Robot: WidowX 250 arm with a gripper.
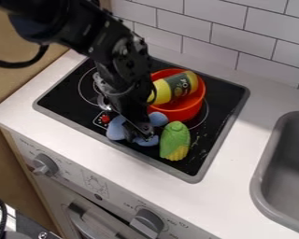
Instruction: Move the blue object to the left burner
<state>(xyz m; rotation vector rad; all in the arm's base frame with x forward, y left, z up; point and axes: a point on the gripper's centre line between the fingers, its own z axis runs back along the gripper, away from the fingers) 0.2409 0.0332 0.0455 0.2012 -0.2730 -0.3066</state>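
The end effector (141, 134) is positioned at the blue object (116, 129), near the front edge of the stovetop (194, 177). Its opening and grip cannot be determined.

Can see a red pot (184, 112) toward the back edge of the stovetop (224, 135), with a yellow bottle (162, 91) lying tilted in it; near the front right corner, a corn toy (175, 141); right of the stovetop, a grey sink (259, 179); behind, white tiles (239, 43).

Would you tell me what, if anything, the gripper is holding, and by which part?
I cannot tell: the gripper is at the middle of the blue object, hiding any hold.
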